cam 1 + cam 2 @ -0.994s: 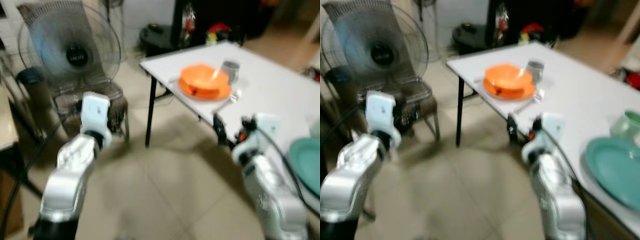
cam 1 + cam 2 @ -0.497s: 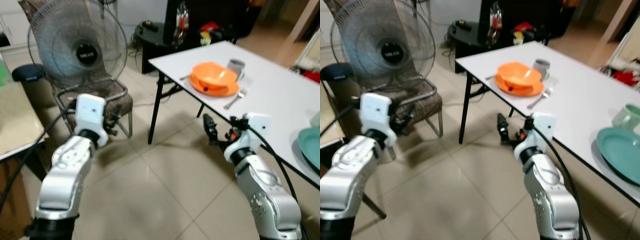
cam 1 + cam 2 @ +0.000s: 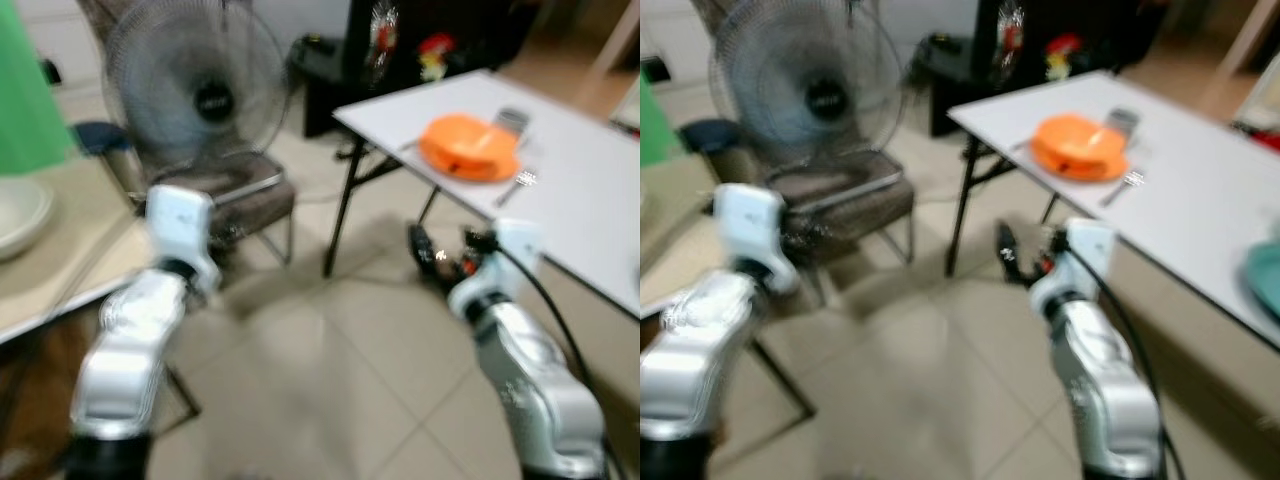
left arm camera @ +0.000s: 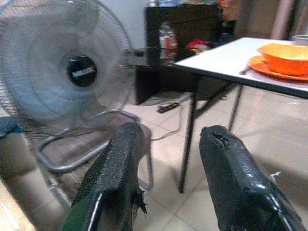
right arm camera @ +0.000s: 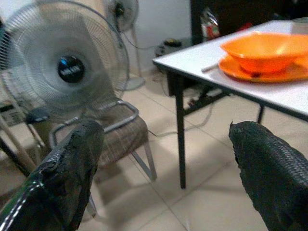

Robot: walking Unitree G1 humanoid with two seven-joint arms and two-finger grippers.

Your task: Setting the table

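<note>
I see a white table (image 3: 590, 200) on black legs at the right, over a tiled floor (image 3: 330, 380). At the left edge stands a second, beige table (image 3: 60, 250) bearing a pale bowl (image 3: 18, 212), with a green object (image 3: 30, 100) behind it; blur hides what that object is. A large standing fan (image 3: 200, 95) rests on a chair (image 3: 235, 195) between the two tables. A dark cabinet (image 3: 430, 40) stands behind the white table.

On the white table I see an orange bowl (image 5: 262, 50) set on an orange plate (image 5: 269, 71). A grey cup (image 3: 512, 120) stands just behind them, and a fork (image 3: 512, 185) lies just beside the plate, toward the robot.

My left gripper (image 4: 168, 168) hangs above the floor, aimed toward the fan; its two black fingers (image 4: 115, 173) stand apart and hold nothing. My right gripper (image 5: 168, 163) is raised near the white table's front edge, higher than its top; its fingers (image 5: 72, 163) are spread wide and hold nothing.
</note>
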